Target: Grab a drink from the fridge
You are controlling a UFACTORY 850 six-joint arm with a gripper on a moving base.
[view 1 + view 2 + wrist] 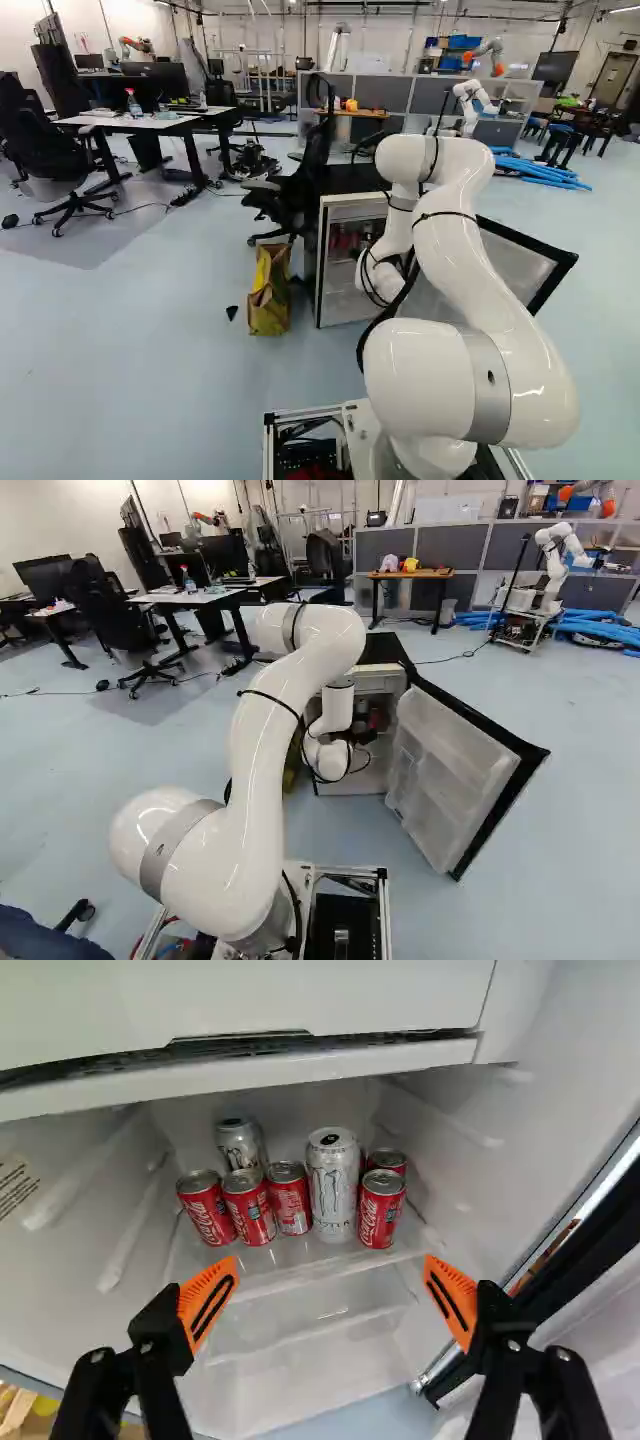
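Drinks [290, 1200] stand ungrasped on a clear shelf [290, 1278] inside a small white-lined fridge [376, 683], its door [450, 765] swung wide, as a white robot arm [265, 735] reaches toward the opening. Access is secured; the grab, the lift and the withdrawal are all left to do, putting the job, by all appearances, at its approach stage. The claw [330, 1262] faces the cans with its orange pads spread well apart, nothing between them. Seven cans are visible, all upright: five short red ones with white lettering and silver tops, four of them toward the front and one tucked behind the rightmost of these as the wrist camera sees it; a tall, pale silver can [333, 1190] with dark markings among the front group; and a second silver can [240, 1145] behind the red ones. Which drink is the target cannot be told.
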